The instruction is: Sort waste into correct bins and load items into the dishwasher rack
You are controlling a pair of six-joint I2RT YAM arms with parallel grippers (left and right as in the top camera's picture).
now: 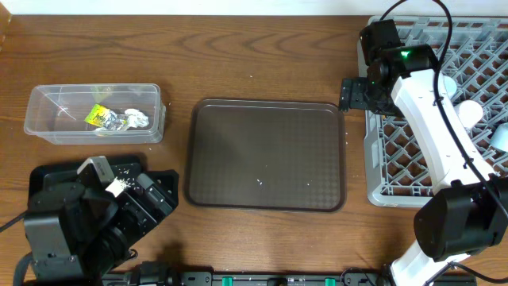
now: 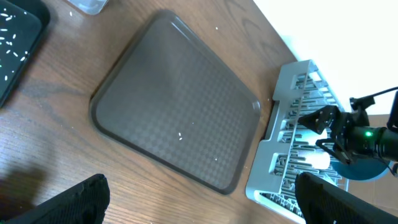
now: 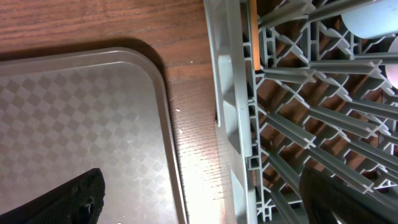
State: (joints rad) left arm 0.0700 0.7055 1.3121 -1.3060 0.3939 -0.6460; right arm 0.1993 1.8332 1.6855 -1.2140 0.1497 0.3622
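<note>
A: Jaws?
B: Both mine wide open, holding nothing. Rack [image 3: 233, 93] rim sits between my right jaws; brown tray [image 2: 174, 112] lies ahead of left jaws.
A: Waste?
B: Only overhead shows wrapper [image 1: 98, 116] and foil [image 1: 119, 121] inside tub [image 1: 51, 111].

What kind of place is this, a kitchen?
Probably a tabletop dish-clearing station rather than a real kitchen: a wooden table holds a large grey plastic dishwasher rack, a brown rectangular serving tray and a clear plastic tub of rubbish.
</note>
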